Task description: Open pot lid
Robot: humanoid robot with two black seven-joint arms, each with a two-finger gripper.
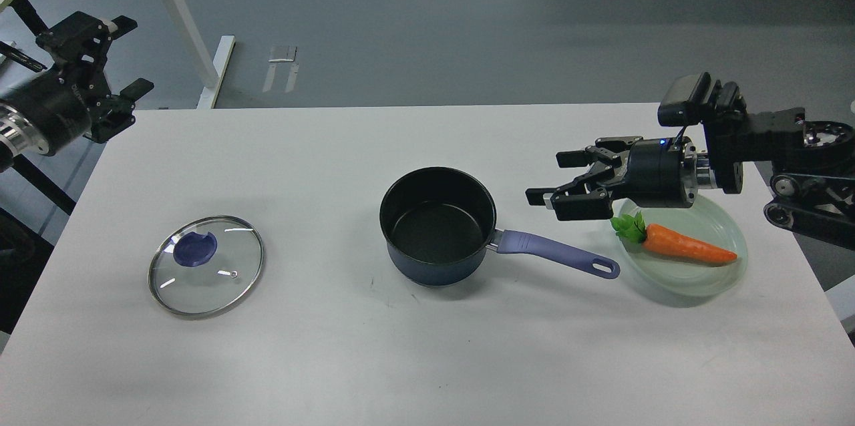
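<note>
A dark blue pot (437, 226) with a purple handle (558, 254) stands uncovered in the middle of the white table (401, 359). Its glass lid (206, 264) with a blue knob lies flat on the table at the left, apart from the pot. My left gripper (120, 55) is open and empty, raised at the far left edge, well away from the lid. My right gripper (558, 179) is open and empty, above the table to the right of the pot and above the handle.
A pale green plate (695, 272) with an orange carrot (674, 244) sits at the right, below my right arm. A white table leg (184, 25) and a black frame (40, 32) stand beyond the table's far left corner.
</note>
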